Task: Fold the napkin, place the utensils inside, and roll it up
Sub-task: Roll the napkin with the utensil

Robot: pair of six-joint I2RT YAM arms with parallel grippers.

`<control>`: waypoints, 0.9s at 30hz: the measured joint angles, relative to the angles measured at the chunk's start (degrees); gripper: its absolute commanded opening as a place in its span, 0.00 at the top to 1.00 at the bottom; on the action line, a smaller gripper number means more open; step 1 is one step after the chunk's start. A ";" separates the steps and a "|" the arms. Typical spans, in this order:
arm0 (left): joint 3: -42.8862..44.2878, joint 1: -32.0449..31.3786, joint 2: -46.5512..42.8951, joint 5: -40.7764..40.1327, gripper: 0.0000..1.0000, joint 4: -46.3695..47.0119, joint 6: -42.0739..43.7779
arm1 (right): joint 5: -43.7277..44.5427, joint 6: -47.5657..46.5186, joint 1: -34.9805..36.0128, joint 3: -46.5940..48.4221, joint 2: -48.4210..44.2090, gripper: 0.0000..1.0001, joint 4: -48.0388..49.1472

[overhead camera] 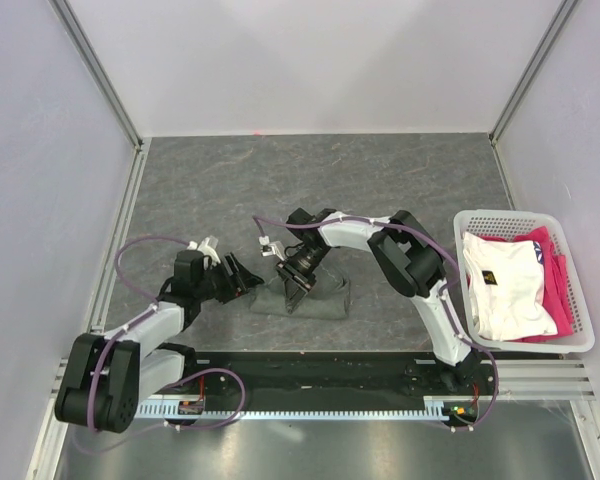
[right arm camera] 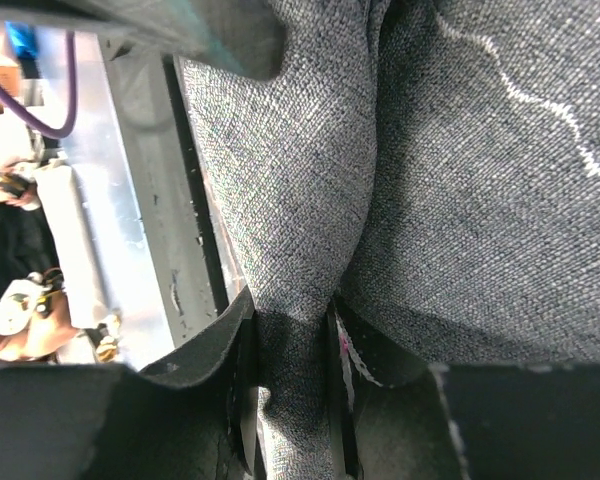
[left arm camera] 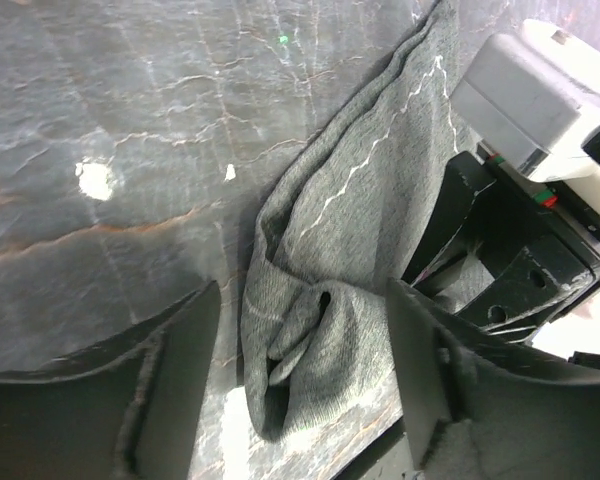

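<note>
Looking down from above, the napkin (overhead camera: 305, 303) lies as a bunched, half-rolled strip near the front of the dark marbled table (overhead camera: 280, 180), between the two arms. The right fingers (overhead camera: 298, 285) bear on its middle and the left fingers (overhead camera: 242, 282) sit just beside its left end. A white basket (overhead camera: 528, 345) of white and pink fabrics stands well apart on the right, with pale walls all round.

At the left wrist, the left fingers (left arm camera: 180, 370) stand wide and empty, with the roll's end just ahead between them. No utensils show, and I cannot tell if they are inside.

At the right wrist, the right fingers (right arm camera: 230, 350) are narrow, pinching a ridge of cloth.

To roll well, I'd say the left should grip the loose end level with the right and keep the roll tight on that smooth top
</note>
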 measured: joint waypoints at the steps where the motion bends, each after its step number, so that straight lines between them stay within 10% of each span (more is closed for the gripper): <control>1: 0.00 0.00 0.98 0.46 0.38 0.94 0.00 | -0.57 -0.13 -0.13 0.15 0.31 0.69 -0.39; 17: -0.52 0.07 8.81 5.99 0.97 5.40 -0.33 | -3.13 -0.50 -1.16 2.36 2.82 0.61 -4.37; 27: 2.62 0.26 11.69 7.13 0.98 1.79 0.72 | 9.84 4.00 -0.83 0.61 -4.76 0.40 -0.44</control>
